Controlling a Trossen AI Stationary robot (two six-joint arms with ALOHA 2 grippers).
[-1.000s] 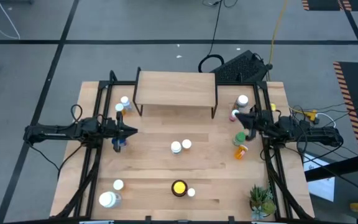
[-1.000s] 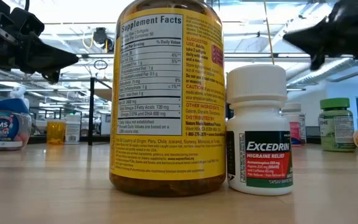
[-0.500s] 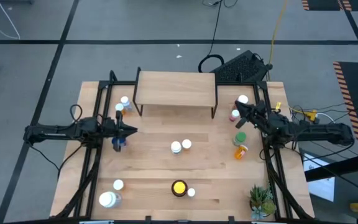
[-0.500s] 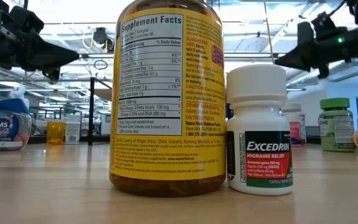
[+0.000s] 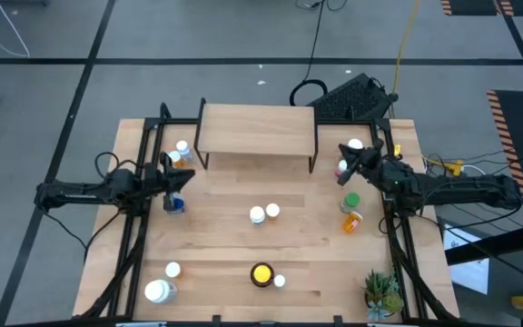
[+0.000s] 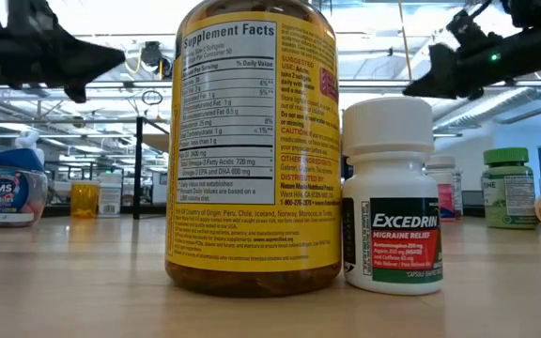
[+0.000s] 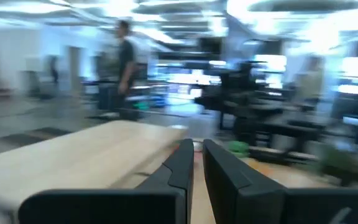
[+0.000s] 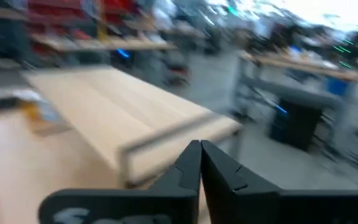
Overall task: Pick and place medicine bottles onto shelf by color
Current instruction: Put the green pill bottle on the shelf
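Hovering with fingers pinched together, empty, the right gripper (image 5: pixel 345 151) nears the white-capped bottle (image 5: pixel 355 145) beside the shelf (image 5: pixel 256 132); likely light, rigid and slick, best gripped across its body below the cap.

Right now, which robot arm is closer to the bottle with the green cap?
The right. Its right gripper hangs near the green-capped bottle at the table's right side; the left gripper is far across by the blue bottle.

Wood table (image 5: pixel 225 245) w/ shelf (image 5: pixel 257 129), scattered medicine bottles (image 5: pixel 264 213), potted plant (image 5: pixel 380 292).
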